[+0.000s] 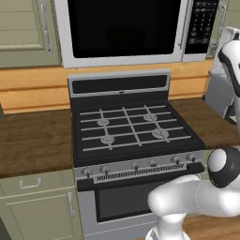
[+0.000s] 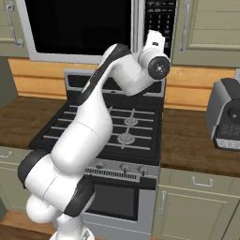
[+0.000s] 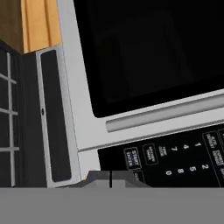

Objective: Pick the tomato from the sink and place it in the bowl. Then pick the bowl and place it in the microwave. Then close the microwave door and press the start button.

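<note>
While arm rises from base, gripper (image 3: 110,178) sits at bottom of hand view, fingertips pressed together, clenched on nothing, just beside keypad panel (image 3: 175,157) near start key (image 3: 131,158). Below in base views: stove (image 1: 133,129) with four burners, knob row along front edge, oven door beneath, wooden counter (image 1: 33,140) either side. Dark appliance (image 2: 227,119) stands on counter at right. Farther back, microwave (image 1: 136,30) hangs over range, microwave door (image 1: 123,28) shut flush, bar handle (image 3: 168,112) beside keypad.

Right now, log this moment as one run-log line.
phase: press start | microwave door: closed | gripper: fingertips together, at keypad by start button | contact: cannot tell
</note>
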Motion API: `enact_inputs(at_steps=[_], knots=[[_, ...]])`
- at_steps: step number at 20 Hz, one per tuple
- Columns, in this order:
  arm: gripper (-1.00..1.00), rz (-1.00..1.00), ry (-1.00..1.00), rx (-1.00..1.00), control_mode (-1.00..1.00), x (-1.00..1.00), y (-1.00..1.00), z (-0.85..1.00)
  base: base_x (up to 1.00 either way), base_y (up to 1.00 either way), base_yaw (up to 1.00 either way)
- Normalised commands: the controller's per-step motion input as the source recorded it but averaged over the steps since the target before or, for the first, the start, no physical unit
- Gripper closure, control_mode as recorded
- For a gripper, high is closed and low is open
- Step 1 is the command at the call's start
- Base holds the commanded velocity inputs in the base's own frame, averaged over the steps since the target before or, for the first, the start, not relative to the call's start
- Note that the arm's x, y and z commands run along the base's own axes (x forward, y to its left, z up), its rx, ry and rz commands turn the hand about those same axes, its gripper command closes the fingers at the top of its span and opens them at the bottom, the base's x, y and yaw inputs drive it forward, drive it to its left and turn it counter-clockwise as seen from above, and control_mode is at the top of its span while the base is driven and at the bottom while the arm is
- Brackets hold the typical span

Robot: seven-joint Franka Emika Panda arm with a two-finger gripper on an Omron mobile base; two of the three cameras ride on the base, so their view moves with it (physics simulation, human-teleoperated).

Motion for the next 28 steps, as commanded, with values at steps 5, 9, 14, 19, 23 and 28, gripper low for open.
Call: enact_inputs(at_steps=[5,9,14,19,23,28], knots=[[1.0,0.0,-0.2,0.13,-1.0,0.59,0.14,0.01,0.0,0.0,0.0],[1.0,0.0,-0.01,0.13,-1.0,0.55,0.0,0.32,0.0,0.0,0.0],[1.0,0.0,0.0,0.17,-1.0,0.1,-0.31,0.56,0.0,0.0,0.0],[1.0,0.0,0.0,0.06,-1.0,0.32,-0.06,0.12,0.0,0.0,0.0],[1.0,0.0,-0.05,0.0,-1.0,0.28,0.0,-0.1,0.0,0.0,0.0],[1.0,0.0,-0.05,0.0,-1.0,0.31,-0.06,-0.11,0.0,0.0,0.0]])
